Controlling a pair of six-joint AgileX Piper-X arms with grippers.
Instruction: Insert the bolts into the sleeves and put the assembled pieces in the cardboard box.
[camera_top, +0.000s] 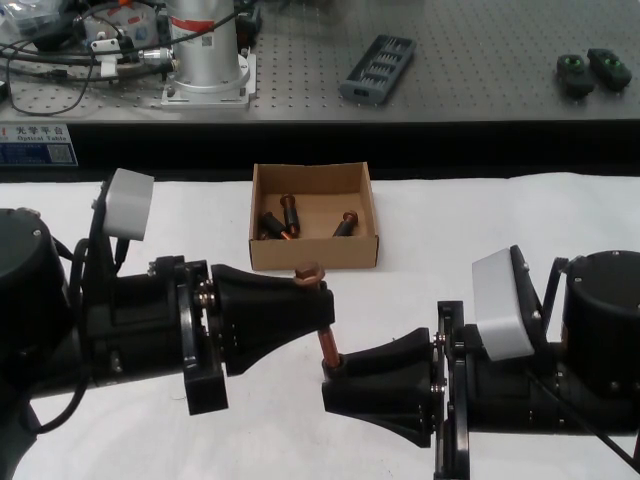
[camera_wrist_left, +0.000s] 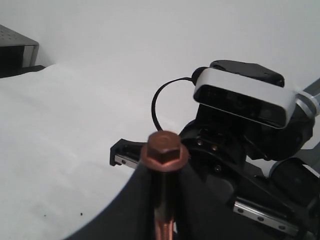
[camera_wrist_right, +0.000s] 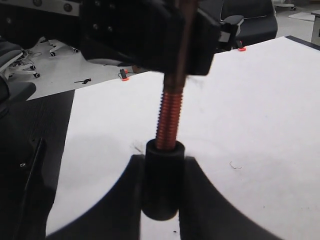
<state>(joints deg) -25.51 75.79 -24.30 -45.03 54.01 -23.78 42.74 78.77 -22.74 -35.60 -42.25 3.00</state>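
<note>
My left gripper is shut on a copper bolt held upright, hex head on top. Below it, my right gripper is shut on a black sleeve. The bolt's threaded end stands in the sleeve's top opening. Both grippers meet above the white cloth, in front of the cardboard box. Inside the box lie three assembled pieces of copper bolts in black sleeves.
White cloth covers the bench around the box. Behind it, on the perforated metal table, stand a metal column base, a dark ribbed holder, two small black parts and cables.
</note>
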